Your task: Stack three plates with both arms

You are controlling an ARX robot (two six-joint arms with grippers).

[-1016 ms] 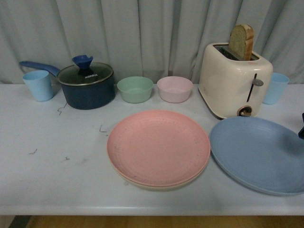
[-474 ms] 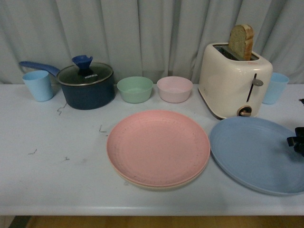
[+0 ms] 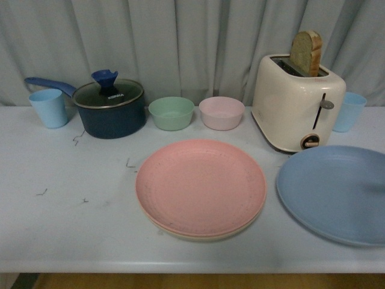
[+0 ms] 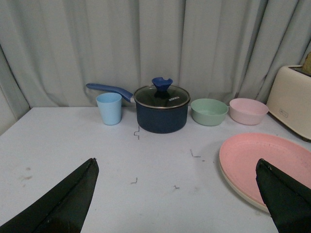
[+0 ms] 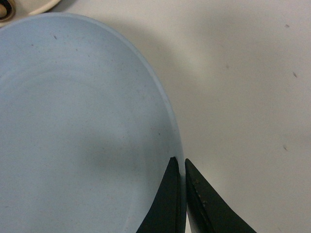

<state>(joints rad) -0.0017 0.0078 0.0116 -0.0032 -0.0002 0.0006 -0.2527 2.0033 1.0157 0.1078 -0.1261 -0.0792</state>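
Although white lettering shows on the glass lid of the dark blue pot (image 3: 111, 111), it is too small to read for certain; it looks like KONKA. No other writing can be read.

The right claw (image 5: 180, 161) is nearly closed, pinching the rim of the blue plate (image 3: 337, 192), with one finger inside the rim and the other outside. That plate sits at the table's right side, in front of the cream toaster (image 3: 295, 108), which holds a slice of bread (image 3: 307, 53). Whether its edge is raised I cannot tell.

The left claw (image 4: 176, 161) is spread wide with nothing between its fingers, high over bare table. The pink plate (image 3: 200, 185) lies ahead of it, near one finger, apart from both. It rests on the beige plate (image 3: 180, 236), of which only the rim peeks out.

The table (image 3: 72, 229) is pale grey with a few dark scuffs. A green bowl (image 3: 171, 113), a pink bowl (image 3: 221, 112) and two light blue cups (image 3: 48, 108) stand along the back, before a grey pleated curtain (image 3: 180, 42).
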